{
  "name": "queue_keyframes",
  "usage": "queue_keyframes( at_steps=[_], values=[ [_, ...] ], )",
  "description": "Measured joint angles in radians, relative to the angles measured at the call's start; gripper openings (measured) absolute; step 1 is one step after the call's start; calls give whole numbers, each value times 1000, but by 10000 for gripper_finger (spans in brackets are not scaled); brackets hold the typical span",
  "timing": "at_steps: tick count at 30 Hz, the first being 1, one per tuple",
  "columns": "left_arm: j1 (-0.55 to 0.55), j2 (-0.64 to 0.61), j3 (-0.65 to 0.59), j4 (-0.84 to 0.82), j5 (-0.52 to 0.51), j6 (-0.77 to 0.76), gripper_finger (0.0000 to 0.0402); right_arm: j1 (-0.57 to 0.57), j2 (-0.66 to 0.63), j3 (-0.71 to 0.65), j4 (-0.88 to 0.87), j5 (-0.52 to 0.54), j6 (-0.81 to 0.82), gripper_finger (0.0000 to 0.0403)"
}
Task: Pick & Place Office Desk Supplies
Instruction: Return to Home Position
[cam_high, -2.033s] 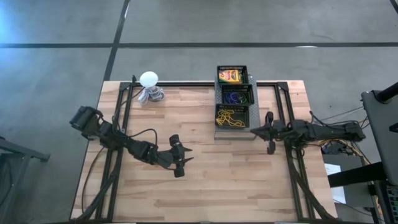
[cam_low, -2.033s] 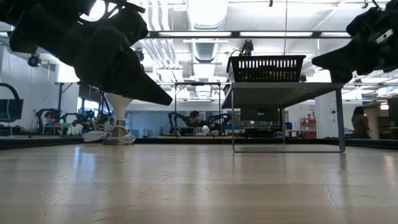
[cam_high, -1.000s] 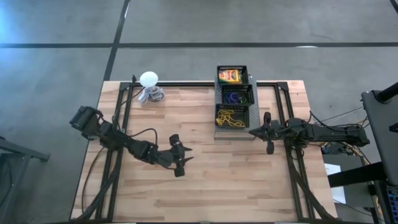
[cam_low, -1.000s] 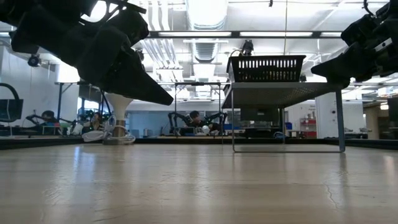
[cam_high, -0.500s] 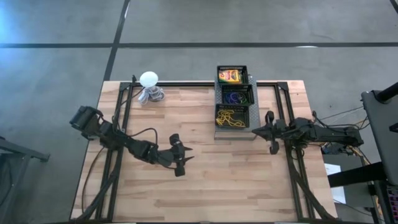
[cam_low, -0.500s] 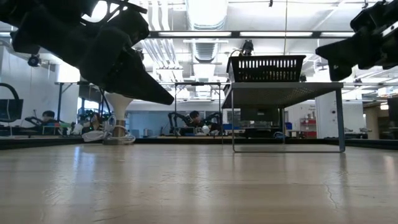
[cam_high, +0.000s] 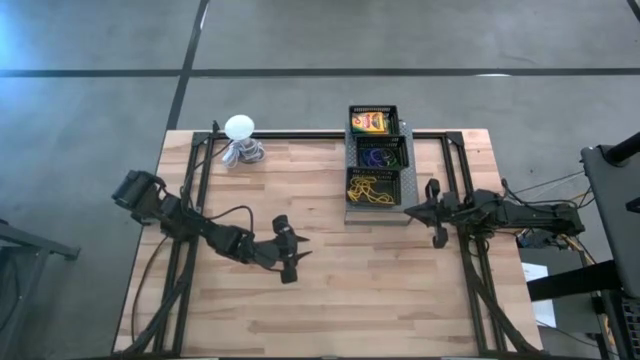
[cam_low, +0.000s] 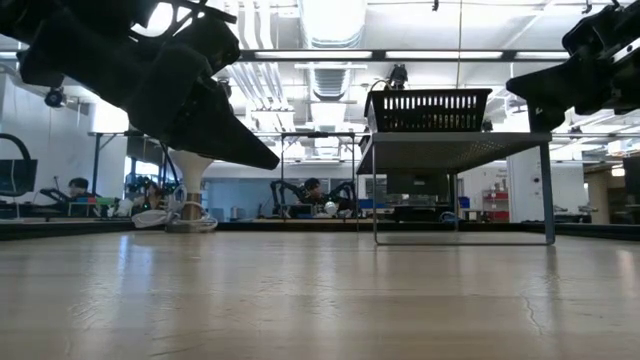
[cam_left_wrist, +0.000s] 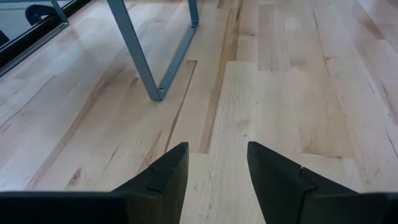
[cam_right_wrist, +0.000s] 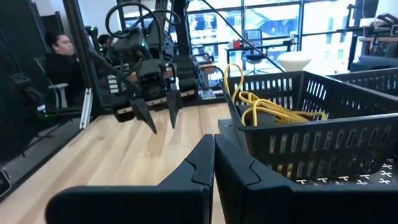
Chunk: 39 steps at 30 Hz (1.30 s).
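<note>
Three black mesh baskets sit in a row on a grey stand (cam_high: 377, 215) at the table's far right of middle. The far basket holds a yellow-and-green box (cam_high: 368, 122), the middle one blue, green and purple rings (cam_high: 378, 156), and the near one a yellow cord. My left gripper (cam_high: 298, 250) hangs open over bare wood left of the stand, with nothing between its fingers (cam_left_wrist: 163, 177). My right gripper (cam_high: 404, 210) is shut and empty, level, just right of the yellow-cord basket (cam_right_wrist: 292, 134).
A white ball-topped object (cam_high: 240, 127) with a grey coiled base stands at the table's far left. One of the stand's grey legs (cam_left_wrist: 140, 56) rises ahead of my left gripper. The near half of the wooden table (cam_high: 340, 310) is bare. People sit in the room beyond.
My right gripper has risen a little and tipped up toward level beside the stand, staying shut. My left gripper has kept still and open.
</note>
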Motion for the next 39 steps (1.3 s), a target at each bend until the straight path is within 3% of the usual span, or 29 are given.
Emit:
queue_keyframes(
  at_steps=[24, 27, 33, 39],
  values=[
    [0, -1, 1, 34, 8, 8, 168, 0, 9, 0, 0, 0, 0, 8],
    [-5, -32, 1, -80, 100, 9, 168, 0, 9, 0, 0, 0, 0, 8],
    [-5, -85, -16, -221, 141, 3, 168, 0, 9, 0, 0, 0, 0, 8],
    [8, -301, -176, -247, 159, -15, 168, 0, 10, 0, 0, 0, 0, 8]
  ],
)
